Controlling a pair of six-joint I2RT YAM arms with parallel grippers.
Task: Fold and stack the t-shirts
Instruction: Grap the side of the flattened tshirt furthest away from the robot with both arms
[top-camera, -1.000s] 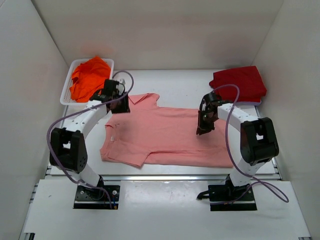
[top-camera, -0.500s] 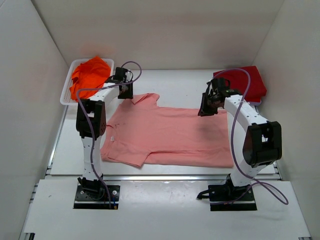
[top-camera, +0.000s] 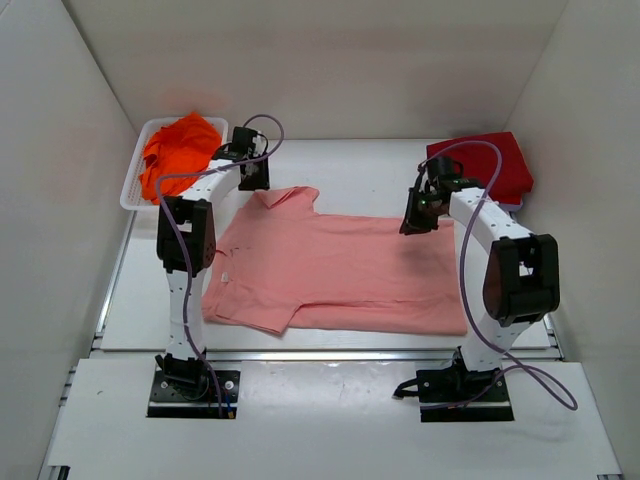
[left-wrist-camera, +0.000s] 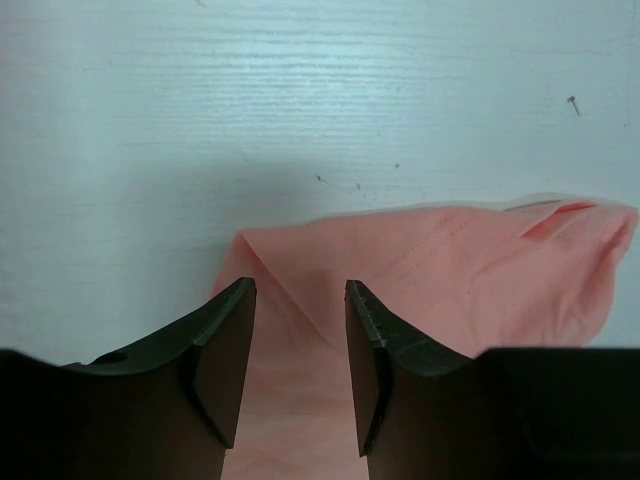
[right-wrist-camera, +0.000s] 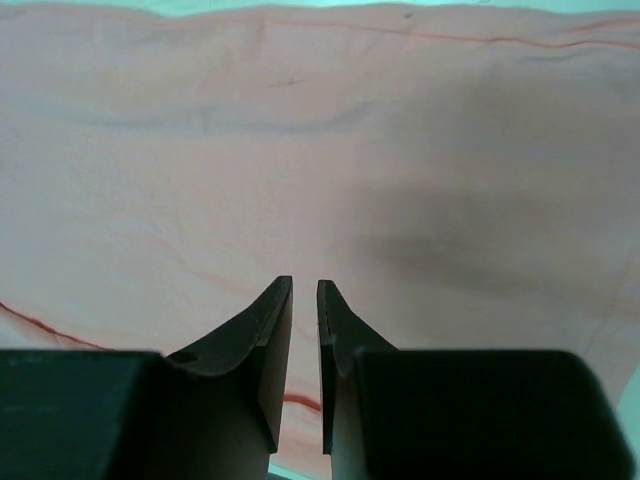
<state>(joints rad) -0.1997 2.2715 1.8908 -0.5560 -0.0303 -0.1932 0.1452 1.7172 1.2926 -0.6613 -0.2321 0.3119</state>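
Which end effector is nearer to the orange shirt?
Left. The left end effector hovers close beside the orange shirt; the right end effector is far off, beside the dark red shirt.

Basket (top-camera: 128, 196) left, red shirt (top-camera: 496, 160) right

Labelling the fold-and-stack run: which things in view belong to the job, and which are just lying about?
Job:
- salmon-pink t-shirt, spread flat mid-table
- dark red t-shirt, far right
- orange t-shirt, bunched in the basket

Lying about:
- white slotted basket, far left
- table
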